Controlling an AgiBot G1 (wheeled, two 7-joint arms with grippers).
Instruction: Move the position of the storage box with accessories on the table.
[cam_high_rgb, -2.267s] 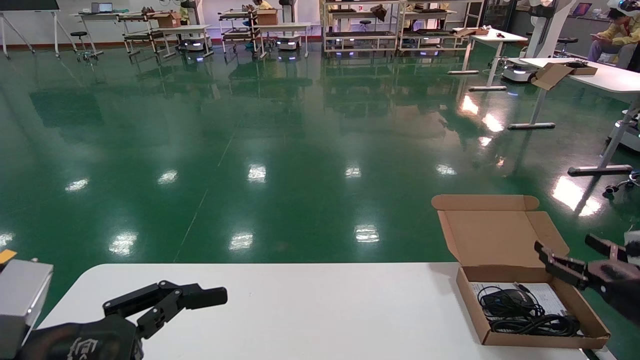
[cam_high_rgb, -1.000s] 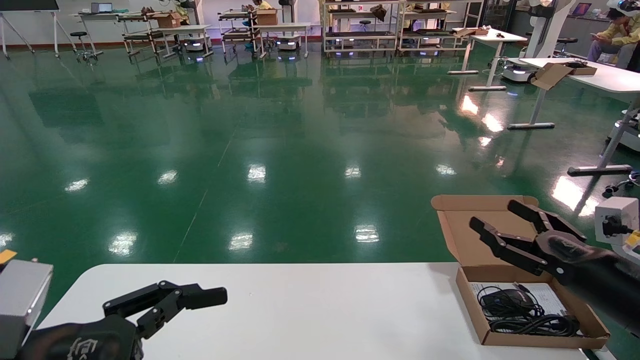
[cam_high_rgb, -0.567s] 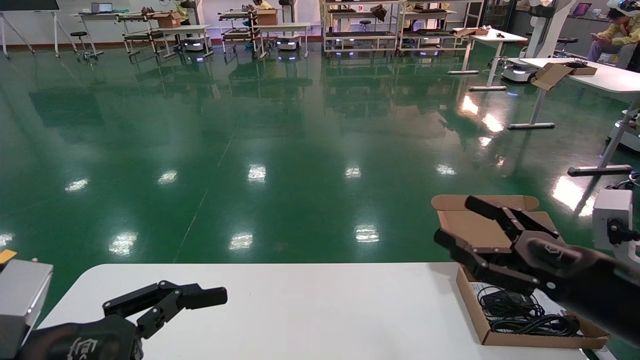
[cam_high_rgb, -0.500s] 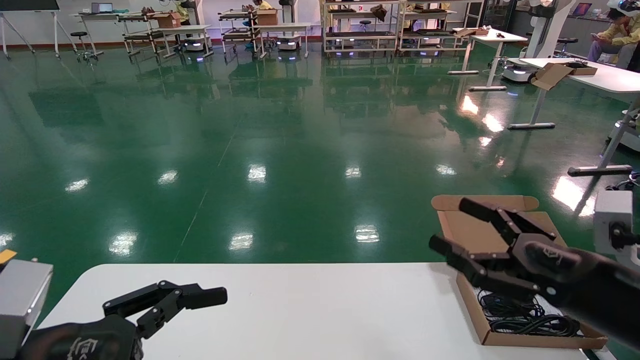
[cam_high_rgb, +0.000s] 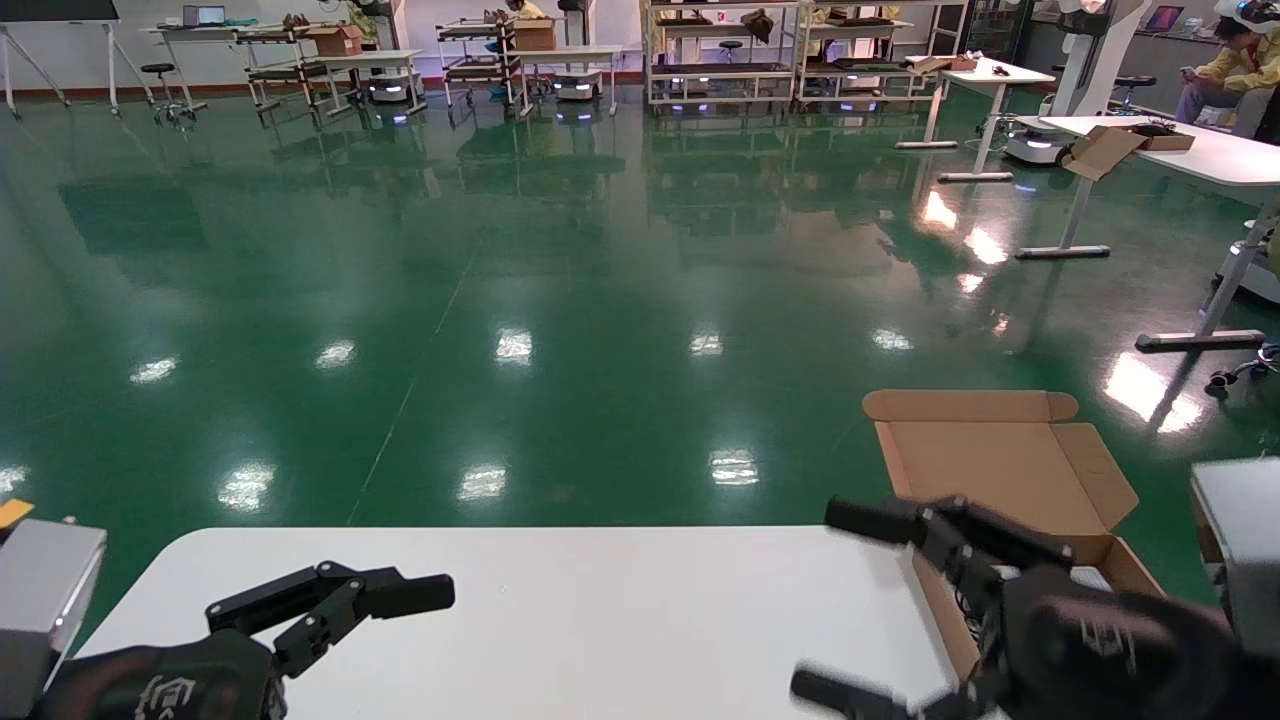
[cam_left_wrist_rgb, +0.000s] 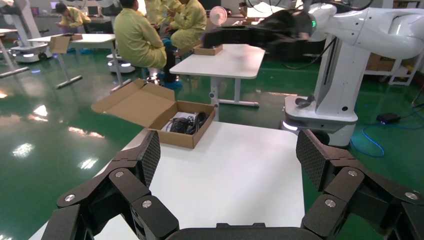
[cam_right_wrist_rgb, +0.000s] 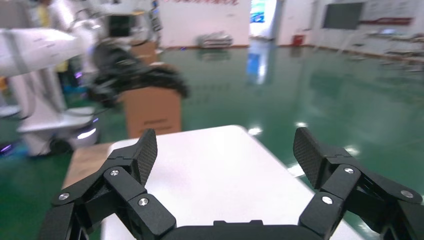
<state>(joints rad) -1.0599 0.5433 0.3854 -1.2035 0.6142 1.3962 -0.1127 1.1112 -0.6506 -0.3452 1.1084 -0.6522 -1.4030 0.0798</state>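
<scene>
Broadly, the table fills the lower part of the head view, a wide white top with a rounded corner at about 9 o'clock. Its plain surface also shows in the left wrist view and the right wrist view.

Next in size, the storage box sits on the table's far right corner, at about 4 o'clock in the head view. Its lid stands swung back over the table's far edge, brown inner face showing, with side flaps and a tuck tab along its top. The left wrist view shows the box with lid open and the accessories lying inside: a dark tangle of cable on a white sheet. In the head view the tray is mostly hidden behind the right arm.

The right gripper hangs at about 5 o'clock, just beside the box's left wall, above the tabletop. Its jaws are spread wide and grasp nothing; one finger reaches out near the box's rear left corner, the other lies low by the frame's bottom edge. The right wrist view confirms the wide gap, with only table between the pads.

The left gripper rests parked at about 7 o'clock, well apart from the box, jaws parted and empty, as the left wrist view also shows.
</scene>
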